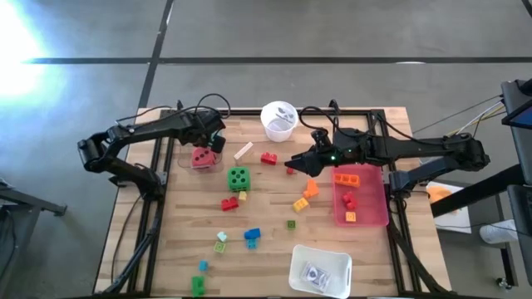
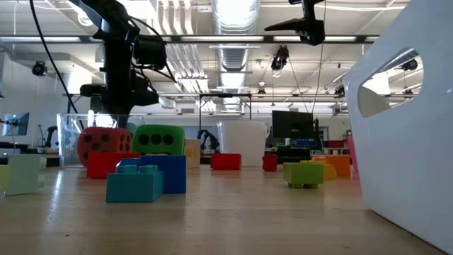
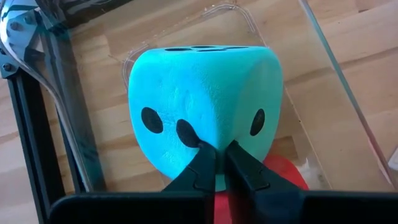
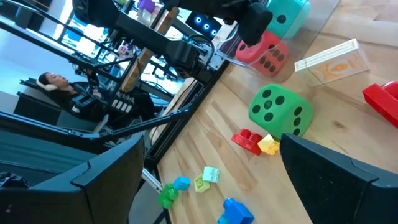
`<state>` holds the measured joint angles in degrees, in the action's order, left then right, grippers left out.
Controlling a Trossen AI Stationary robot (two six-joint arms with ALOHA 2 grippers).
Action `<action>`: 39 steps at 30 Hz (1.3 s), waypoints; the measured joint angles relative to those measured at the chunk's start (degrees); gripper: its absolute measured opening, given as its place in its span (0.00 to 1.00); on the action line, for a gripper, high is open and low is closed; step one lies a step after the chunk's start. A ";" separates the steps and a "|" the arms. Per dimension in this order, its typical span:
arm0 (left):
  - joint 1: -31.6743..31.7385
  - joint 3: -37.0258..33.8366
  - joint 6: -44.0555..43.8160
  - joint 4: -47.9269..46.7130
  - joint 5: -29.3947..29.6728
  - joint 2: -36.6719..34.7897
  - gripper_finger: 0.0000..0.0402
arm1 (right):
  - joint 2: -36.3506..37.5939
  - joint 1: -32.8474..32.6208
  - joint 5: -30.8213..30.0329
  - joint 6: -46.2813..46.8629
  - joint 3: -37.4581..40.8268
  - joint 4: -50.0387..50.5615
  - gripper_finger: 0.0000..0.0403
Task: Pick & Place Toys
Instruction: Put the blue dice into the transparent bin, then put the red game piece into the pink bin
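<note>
Surface was a light wooden slat tabletop (image 1: 266, 232) on a black metal frame, standing on a grey concrete floor. In the low view the room behind was an open lab – ceiling ducts, strip lights, monitors. In the right wrist view a person (image 4: 53, 84) showed at the left edge of the frame, beyond the table.

Left gripper (image 3: 217, 163) sat at upper left of the high view over a clear plastic bin (image 3: 323, 74), fingers pressed together on the lower edge of a teal black-dotted foam die (image 3: 205, 106). Die was tilted, one face with several dots turned up and away from the camera; a cube, so no long axis. A red black-dotted die (image 1: 201, 157) lay in that bin just under it.

Right gripper (image 1: 293, 164) was at centre of the high view, fingers spread wide, nothing between them – pointing toward frame left, with a small red plastic brick (image 1: 268, 158) just beside the tips.

Green black-dotted die (image 1: 238, 178) stood upright on the wood at centre-left. A blue plastic brick (image 1: 252, 236) lay lower centre. Other small bricks were scattered across the lower half.

A pink translucent rectangular tray (image 1: 374, 212) at right held orange and red bricks, long axis running top to bottom of the frame. White round cup (image 1: 278, 119) was at top centre, white rectangular tray (image 1: 320, 270) at bottom centre.
</note>
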<state>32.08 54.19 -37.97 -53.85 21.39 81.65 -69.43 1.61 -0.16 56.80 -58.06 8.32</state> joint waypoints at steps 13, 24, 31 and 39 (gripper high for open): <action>0.00 -0.12 0.71 -0.47 -0.22 0.06 0.47 | 0.00 0.00 0.00 -0.01 0.00 0.00 0.90; 0.00 2.13 0.70 -0.88 -1.77 -0.14 0.66 | 0.00 0.00 0.02 -0.23 0.00 0.00 0.90; 0.00 4.03 1.09 -1.51 -1.73 -0.17 0.67 | 0.00 0.00 0.04 -0.23 0.00 0.02 0.90; -0.02 4.07 2.12 -1.59 -1.70 -0.22 0.67 | 0.00 0.00 0.04 -0.23 0.02 0.02 0.90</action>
<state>32.05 58.26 -35.85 -55.44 19.68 81.43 -69.43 1.61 -0.12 56.58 -58.05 8.34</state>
